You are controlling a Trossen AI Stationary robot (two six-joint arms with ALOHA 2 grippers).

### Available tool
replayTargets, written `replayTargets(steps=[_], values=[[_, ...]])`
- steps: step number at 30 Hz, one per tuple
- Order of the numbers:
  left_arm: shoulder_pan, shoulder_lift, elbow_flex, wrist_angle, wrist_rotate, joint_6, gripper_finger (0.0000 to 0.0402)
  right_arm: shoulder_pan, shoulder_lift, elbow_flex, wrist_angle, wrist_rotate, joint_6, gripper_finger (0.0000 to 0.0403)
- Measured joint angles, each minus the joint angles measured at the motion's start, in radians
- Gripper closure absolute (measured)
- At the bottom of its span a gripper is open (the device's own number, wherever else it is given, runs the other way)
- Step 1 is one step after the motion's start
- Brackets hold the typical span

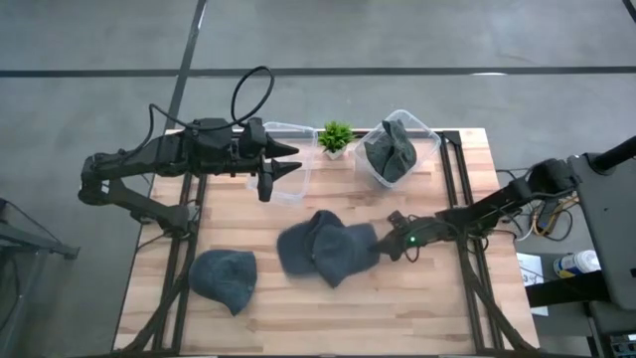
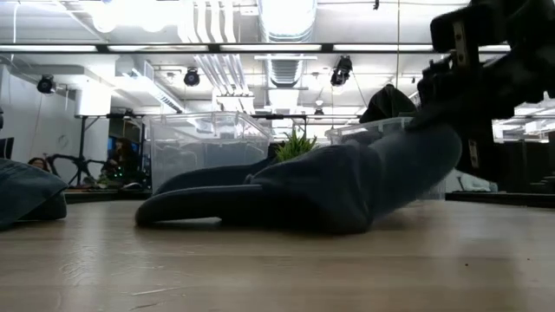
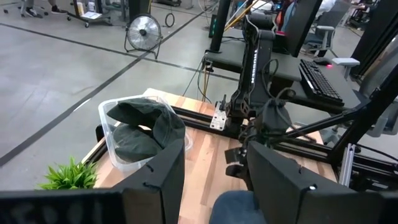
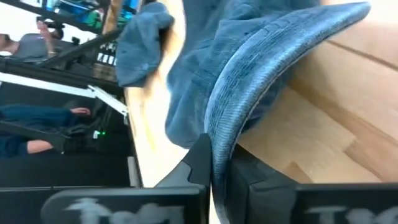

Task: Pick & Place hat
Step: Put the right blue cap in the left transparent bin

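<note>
Two blue-grey hats (image 1: 326,251) lie overlapping on the table's middle, and a third hat (image 1: 225,276) lies toward the near left. A dark green hat (image 1: 391,151) sits in a clear tub at the far edge. My right gripper (image 1: 390,241) reaches in low from the right and is shut on the nearer hat's brim. In the low view that hat (image 2: 329,186) rises at its right end toward the gripper. My left gripper (image 1: 281,169) hovers open above an empty clear tub (image 1: 294,187), touching nothing. My right gripper pinches the hat's stitched brim (image 4: 219,144) between its two fingers, taking it by the edge. The fingers come nearly level from the table's right side, low over the wood. The brim end (image 2: 431,146) is raised, while the crown still lies on the table against the other hat.
A small green plant (image 1: 336,136) stands between the two tubs at the far edge. Black rails run along the table's left and right sides. Bare wood (image 1: 417,308) lies near the front right. In the left wrist view, the filled tub (image 3: 142,134) and the right arm's base show.
</note>
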Motion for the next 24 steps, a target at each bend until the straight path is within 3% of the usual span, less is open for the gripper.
replayTargets(steps=[17, 24], values=[[0.0, 0.0, 0.0, -0.009, 0.0, 0.008, 0.0234, 0.0, -0.349, 0.069, -0.002, -0.02, -0.193, 0.0393], [0.005, -0.001, 0.0, -0.014, 0.017, -0.169, 0.0234, 0.0, -0.464, 0.124, -0.006, 0.044, -0.341, 0.0392]])
